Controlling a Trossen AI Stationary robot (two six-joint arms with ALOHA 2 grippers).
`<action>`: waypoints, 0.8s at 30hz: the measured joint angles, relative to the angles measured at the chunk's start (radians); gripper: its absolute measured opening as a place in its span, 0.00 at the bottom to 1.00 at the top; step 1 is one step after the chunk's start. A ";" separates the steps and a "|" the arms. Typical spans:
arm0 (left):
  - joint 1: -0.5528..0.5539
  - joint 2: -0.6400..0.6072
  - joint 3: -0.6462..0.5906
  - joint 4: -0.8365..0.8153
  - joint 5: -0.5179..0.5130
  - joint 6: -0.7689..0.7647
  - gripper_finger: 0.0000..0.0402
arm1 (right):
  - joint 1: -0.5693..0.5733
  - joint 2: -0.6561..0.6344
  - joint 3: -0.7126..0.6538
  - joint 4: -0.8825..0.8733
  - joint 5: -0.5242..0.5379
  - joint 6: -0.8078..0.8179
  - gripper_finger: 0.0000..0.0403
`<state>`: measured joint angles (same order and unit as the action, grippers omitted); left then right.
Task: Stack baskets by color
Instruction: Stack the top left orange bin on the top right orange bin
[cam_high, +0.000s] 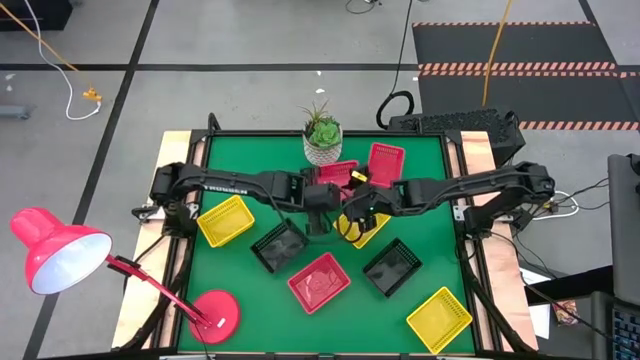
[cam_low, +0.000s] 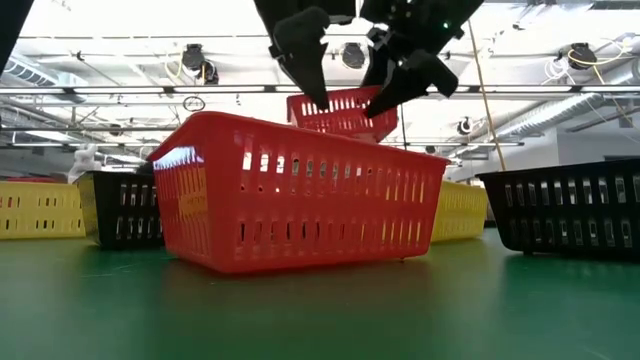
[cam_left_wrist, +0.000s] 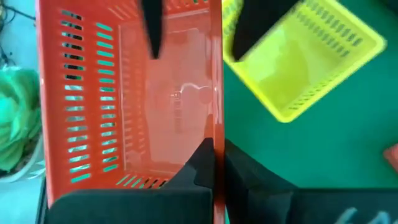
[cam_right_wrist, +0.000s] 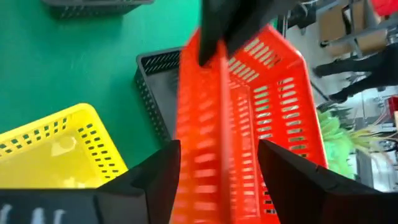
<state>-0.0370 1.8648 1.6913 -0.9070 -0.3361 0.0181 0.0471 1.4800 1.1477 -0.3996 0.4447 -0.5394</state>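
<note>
Left gripper (cam_high: 322, 192): clamped shut on one rim of a red-pink basket (cam_high: 336, 176), held above the bench (cam_high: 420, 160) near its middle. In the left wrist view the two dark fingers (cam_left_wrist: 205, 163) pinch the long wall of this held basket (cam_left_wrist: 130, 93) from both sides.

Right gripper (cam_high: 352, 200): close against the left gripper, its fingers spread partly apart and straddling the same rim of the held basket (cam_right_wrist: 242, 118); the pictures do not settle whether the fingers touch it. In the low view both grippers meet at the raised basket (cam_low: 345, 112), which hangs tilted over the others.

Second red-pink basket (cam_high: 386, 164): on the bench just beyond the right gripper, on the far side of it.

Third red-pink basket (cam_high: 319, 281): on the bench well in front of both grippers; largest in the low view (cam_low: 300, 195).

Yellow basket, first (cam_high: 226, 220): on the bench off to the outer side of the left gripper.

Yellow basket, second (cam_high: 372, 228): directly beneath the right gripper, partly hidden by the arm.

Yellow basket, third (cam_high: 439, 319): at the near corner on the right arm's side, well apart from both grippers.

Black basket, first (cam_high: 279, 246): just in front of the left gripper.

Black basket, second (cam_high: 392, 266): in front of the right gripper.

Third black basket: cannot be made out.

Plant pot (cam_high: 322, 146): white, holding a green plant, just beyond the left gripper at the far edge.

Lamp (cam_high: 60, 255): red, its round base (cam_high: 214, 313) at the near corner on the left arm's side.
</note>
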 joint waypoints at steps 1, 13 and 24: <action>-0.006 -0.001 0.000 -0.001 -0.006 0.000 0.02 | 0.000 0.004 0.000 -0.007 -0.002 0.002 0.48; -0.014 -0.026 -0.001 0.035 -0.005 0.072 0.24 | -0.001 0.001 -0.020 -0.125 0.056 -0.018 0.01; -0.006 -0.150 0.000 0.011 -0.031 0.078 0.53 | -0.060 -0.022 -0.053 -0.298 0.107 -0.026 0.00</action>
<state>-0.0433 1.7150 1.6909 -0.8955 -0.3672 0.0961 -0.0133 1.4585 1.0950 -0.6972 0.5517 -0.5654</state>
